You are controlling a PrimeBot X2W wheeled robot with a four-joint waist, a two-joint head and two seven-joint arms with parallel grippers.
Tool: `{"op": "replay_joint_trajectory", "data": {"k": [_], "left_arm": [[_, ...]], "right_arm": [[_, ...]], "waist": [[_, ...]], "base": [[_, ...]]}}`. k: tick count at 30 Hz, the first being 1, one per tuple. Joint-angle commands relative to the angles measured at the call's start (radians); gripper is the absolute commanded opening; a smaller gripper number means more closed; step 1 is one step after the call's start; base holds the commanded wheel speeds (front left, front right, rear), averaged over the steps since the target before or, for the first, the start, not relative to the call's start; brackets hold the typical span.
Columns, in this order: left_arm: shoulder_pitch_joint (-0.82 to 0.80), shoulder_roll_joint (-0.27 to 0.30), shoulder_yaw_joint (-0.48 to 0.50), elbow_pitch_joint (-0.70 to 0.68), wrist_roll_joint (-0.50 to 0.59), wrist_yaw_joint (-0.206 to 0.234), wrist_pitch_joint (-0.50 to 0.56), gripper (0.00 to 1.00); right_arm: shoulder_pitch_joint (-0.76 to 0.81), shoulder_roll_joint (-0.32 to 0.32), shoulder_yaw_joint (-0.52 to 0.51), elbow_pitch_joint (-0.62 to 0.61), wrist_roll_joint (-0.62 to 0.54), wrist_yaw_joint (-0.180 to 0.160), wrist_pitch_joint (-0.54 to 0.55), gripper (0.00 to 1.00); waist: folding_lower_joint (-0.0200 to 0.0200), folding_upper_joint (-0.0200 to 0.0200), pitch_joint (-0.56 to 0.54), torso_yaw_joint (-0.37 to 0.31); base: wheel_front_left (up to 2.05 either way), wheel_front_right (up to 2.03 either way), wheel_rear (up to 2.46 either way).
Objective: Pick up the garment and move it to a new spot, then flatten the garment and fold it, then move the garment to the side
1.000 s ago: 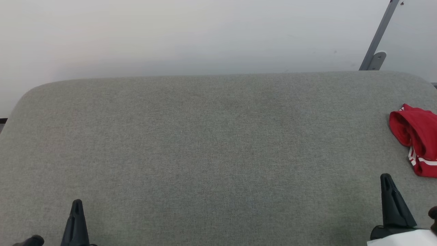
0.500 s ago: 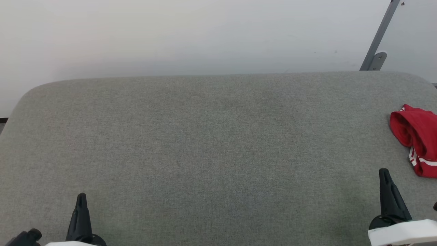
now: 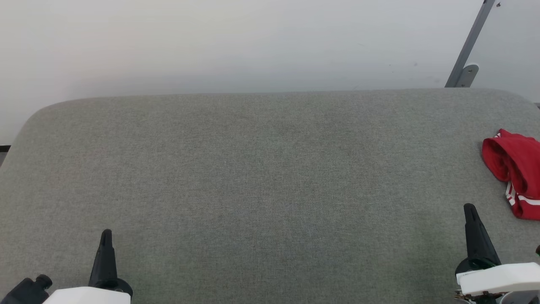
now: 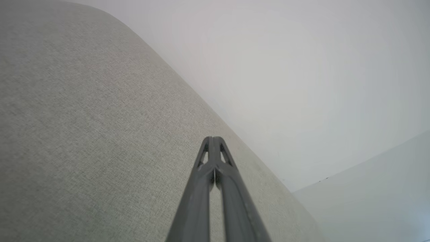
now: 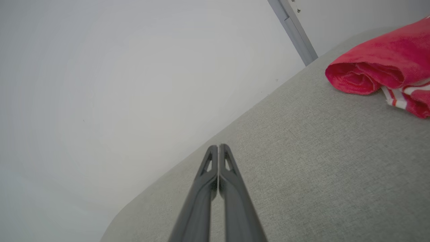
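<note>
The red garment (image 3: 517, 171) lies bunched at the far right of the grey table, cut off by the head view's edge; red-white striped trim shows at its lower part. In the right wrist view the garment (image 5: 379, 69) sits at the upper right, a rolled red fold with striped trim beneath. My right gripper (image 3: 469, 209) stands shut and empty at the lower right, a short way in front and left of the garment. My left gripper (image 3: 105, 234) is shut and empty at the lower left, far from it. Both wrist views show the fingertips (image 4: 212, 139) (image 5: 218, 148) pressed together.
The grey fabric-covered table (image 3: 261, 169) has rounded far corners and meets a pale wall behind. A grey metal strut (image 3: 468, 46) with a bracket rises from the back right corner.
Both grippers have crept forward over the table, and more of the white forearms shows at the bottom corners. The garment has stayed in place.
</note>
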Motion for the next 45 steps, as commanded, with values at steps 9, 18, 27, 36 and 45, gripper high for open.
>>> {"op": "replay_joint_trajectory", "data": {"k": [9, 18, 27, 36, 45], "left_arm": [[-0.043, 0.002, -0.006, 0.006, -0.115, -0.001, 0.031, 0.0], [-0.066, 0.0, -0.011, 0.02, -0.212, -0.001, 0.058, 0.0], [-0.087, -0.001, -0.015, 0.034, -0.298, -0.002, 0.082, 0.0], [-0.105, -0.002, -0.02, 0.046, -0.38, -0.002, 0.104, 0.0], [-0.124, -0.003, -0.024, 0.059, -0.466, -0.002, 0.128, 0.0]], "right_arm": [[-0.039, 0.004, 0.002, 0.013, 0.121, 0.0, 0.031, 0.0], [-0.058, 0.011, 0.002, 0.034, 0.222, 0.0, 0.058, 0.0], [-0.076, 0.018, 0.001, 0.051, 0.316, 0.0, 0.082, 0.0], [-0.092, 0.025, 0.0, 0.068, 0.401, 0.0, 0.106, 0.0], [-0.11, 0.031, -0.001, 0.084, 0.489, 0.0, 0.132, 0.0]], "waist": [[0.0, 0.0, 0.0, 0.001], [0.0, 0.0, 0.0, 0.002], [0.0, 0.0, -0.001, 0.002], [0.0, 0.0, -0.001, 0.003], [0.0, 0.0, -0.001, 0.004]], "base": [[0.0, 0.0, 0.0], [0.0, 0.0, 0.0], [0.0, 0.0, 0.0], [0.0, 0.0, 0.0], [0.0, 0.0, 0.0]]}}
